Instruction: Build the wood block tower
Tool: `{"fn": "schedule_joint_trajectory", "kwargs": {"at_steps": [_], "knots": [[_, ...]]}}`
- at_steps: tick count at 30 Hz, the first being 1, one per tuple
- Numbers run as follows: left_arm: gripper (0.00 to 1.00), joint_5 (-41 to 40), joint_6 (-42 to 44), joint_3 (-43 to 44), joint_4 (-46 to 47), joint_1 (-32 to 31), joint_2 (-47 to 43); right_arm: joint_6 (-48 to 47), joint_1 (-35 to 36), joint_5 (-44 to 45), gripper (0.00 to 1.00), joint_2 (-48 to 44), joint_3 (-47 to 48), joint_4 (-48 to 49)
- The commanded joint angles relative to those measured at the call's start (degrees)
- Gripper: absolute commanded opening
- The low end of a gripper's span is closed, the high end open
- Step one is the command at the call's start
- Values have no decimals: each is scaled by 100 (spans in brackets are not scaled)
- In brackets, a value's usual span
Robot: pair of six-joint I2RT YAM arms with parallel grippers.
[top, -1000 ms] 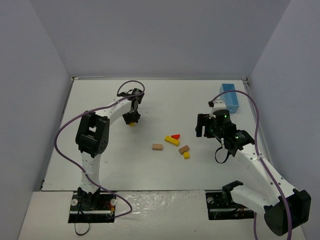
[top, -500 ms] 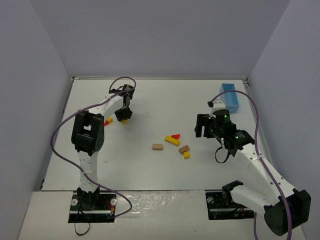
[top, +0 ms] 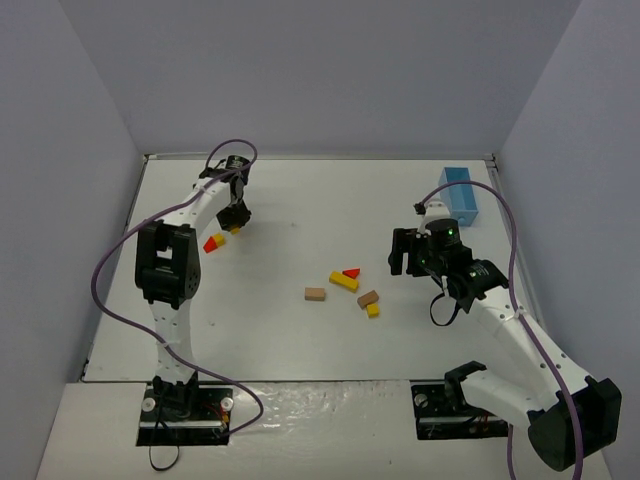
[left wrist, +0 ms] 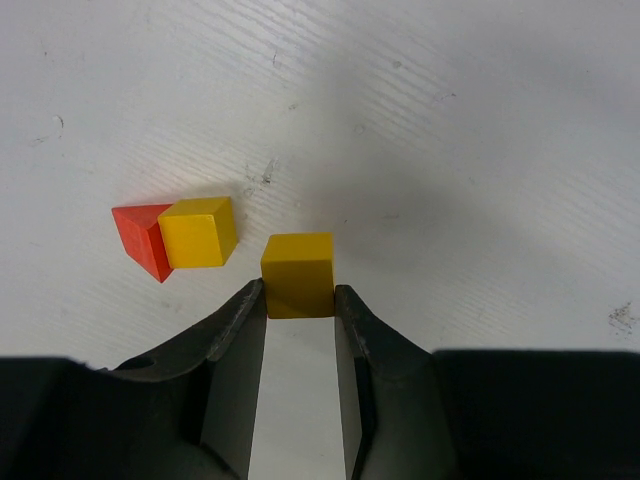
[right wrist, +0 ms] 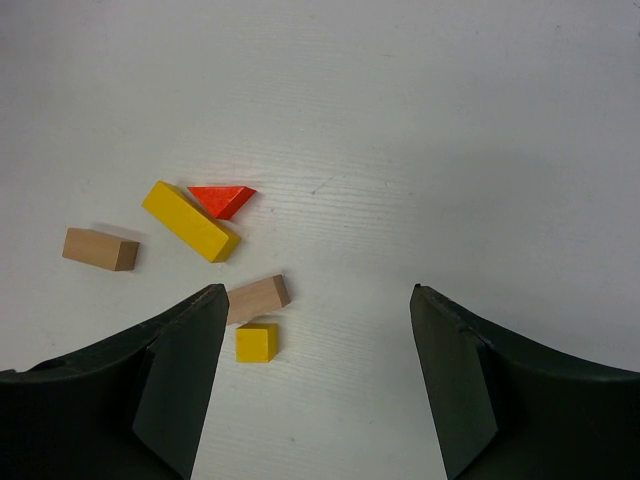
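Yellow is what your left gripper point(left wrist: 300, 293) has right now: a small yellow cube point(left wrist: 298, 273) pinched at the fingertips, jaws narrow and flat against two of its sides. Can't tell from the wrist view whether the cube is sitting on the table point(top: 300, 190) or just above it. Right next to it, a bit to the left in that view, a second yellow cube point(left wrist: 200, 231) lies pressed up against a red wedge point(left wrist: 143, 238). Those two are touching each other, but there's a small gap between them and the cube you're holding. From the top camera, all of that is in the far-left part of the table.

The rest of the tower pieces are loose in the middle, all lying flat with nothing stacked. There's a long yellow block point(right wrist: 190, 221) with a red triangle point(right wrist: 222, 199) tucked against its far side. A tan block point(right wrist: 100, 249) sits off on its own to the left. The other tan block point(right wrist: 258, 297) has a tiny yellow cube point(right wrist: 256, 342) just beside it.

Your right gripper point(right wrist: 317, 300) hangs to the right of that bunch with its jaws spread wide and nothing in them. Behind it, a light-blue box point(top: 460, 195) sits in the far-right corner, well apart from the blocks.
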Motion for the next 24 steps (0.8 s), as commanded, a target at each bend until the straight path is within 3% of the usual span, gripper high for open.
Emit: {"fn": "schedule_joint_trajectory", "kwargs": {"at_steps": [1,24], "knots": [[5,-15,143,230,-80,83,-167,-60,-20,-46,71,48,4,309],[7,17,194,210,-141,291,-12,-60,-29,-20,71,110,-11,316]]}}
